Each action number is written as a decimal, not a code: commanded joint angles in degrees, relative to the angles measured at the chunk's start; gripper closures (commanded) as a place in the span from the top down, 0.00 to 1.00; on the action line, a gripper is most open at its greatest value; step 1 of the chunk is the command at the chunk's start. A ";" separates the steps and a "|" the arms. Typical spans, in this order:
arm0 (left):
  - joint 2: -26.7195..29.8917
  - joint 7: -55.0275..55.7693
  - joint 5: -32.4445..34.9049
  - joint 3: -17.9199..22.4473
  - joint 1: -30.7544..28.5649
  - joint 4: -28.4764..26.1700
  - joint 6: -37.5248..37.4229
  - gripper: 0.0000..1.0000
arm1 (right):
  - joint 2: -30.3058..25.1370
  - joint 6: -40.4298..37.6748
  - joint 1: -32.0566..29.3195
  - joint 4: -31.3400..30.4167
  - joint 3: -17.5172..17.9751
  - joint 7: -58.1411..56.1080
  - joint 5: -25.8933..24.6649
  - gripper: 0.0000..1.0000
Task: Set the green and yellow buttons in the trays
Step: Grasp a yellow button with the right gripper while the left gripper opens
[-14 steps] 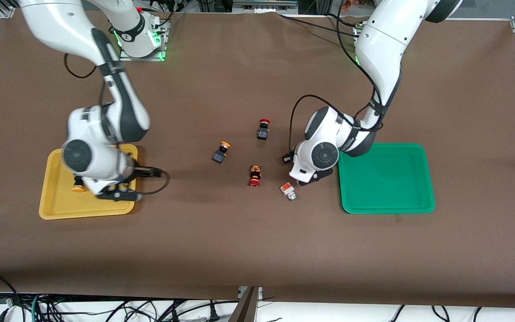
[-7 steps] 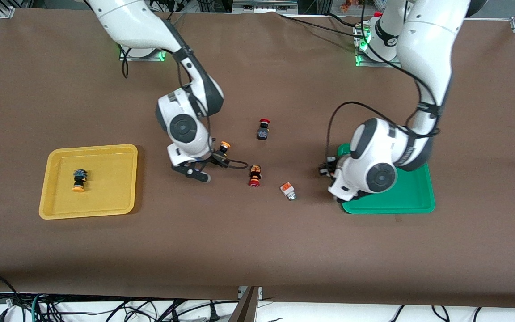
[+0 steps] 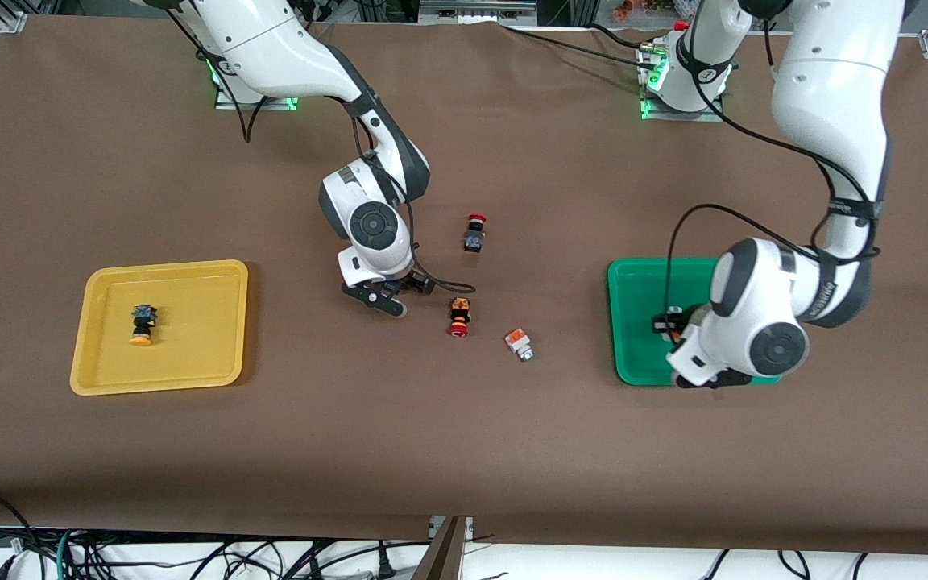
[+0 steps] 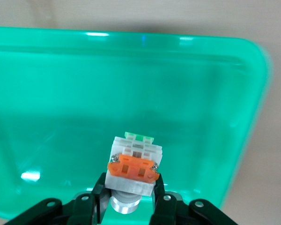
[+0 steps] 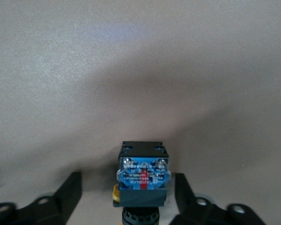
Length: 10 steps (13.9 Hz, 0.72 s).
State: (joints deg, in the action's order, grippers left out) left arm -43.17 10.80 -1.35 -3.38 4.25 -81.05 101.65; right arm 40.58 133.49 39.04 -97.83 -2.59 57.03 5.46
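Observation:
My left gripper (image 4: 129, 188) is shut on a white-and-silver button with an orange block (image 4: 133, 161) and holds it over the green tray (image 4: 61, 93). In the front view this gripper (image 3: 677, 324) is over the green tray (image 3: 640, 282). My right gripper (image 5: 128, 178) is open, one finger on each side of a yellow-capped button with a blue-black body (image 5: 143, 176) on the table. The right gripper (image 3: 390, 295) hides that button in the front view. Another yellow-capped button (image 3: 142, 325) lies in the yellow tray (image 3: 101, 379). A second white-and-silver button (image 3: 519, 344) lies on the table.
Two red-capped black buttons lie mid-table: one (image 3: 474, 233) farther from the front camera, one (image 3: 458, 316) nearer, beside my right gripper. The trays sit at the two ends of the brown mat.
My right arm left the yellow tray, where a yellow-capped button now lies, and moved to the mid-table button. My left arm swung from mid-table to over the green tray.

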 commanded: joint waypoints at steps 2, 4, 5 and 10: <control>-4.45 -4.29 1.00 -0.75 -3.97 0.28 4.50 0.00 | -2.08 -0.15 -1.50 -0.17 -1.28 -3.05 0.43 0.00; -6.31 -5.95 0.30 -0.75 -5.04 0.37 5.49 0.02 | -3.92 -2.68 -4.48 -0.08 -2.68 -12.07 0.43 0.00; -6.23 -6.40 0.21 -0.84 -5.04 0.37 5.05 0.47 | -4.97 -5.57 -6.06 0.09 -3.99 -18.21 0.43 0.00; -1.05 -5.79 -6.80 -1.72 -4.25 1.60 -0.04 1.00 | -5.86 -13.95 -9.06 0.01 -18.75 -53.11 0.52 0.00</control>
State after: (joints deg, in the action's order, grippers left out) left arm -47.36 5.87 -5.11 -5.04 -0.41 -79.70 104.16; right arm 34.95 120.96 30.54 -97.21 -17.62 14.19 5.46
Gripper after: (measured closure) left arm 0.176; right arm 0.595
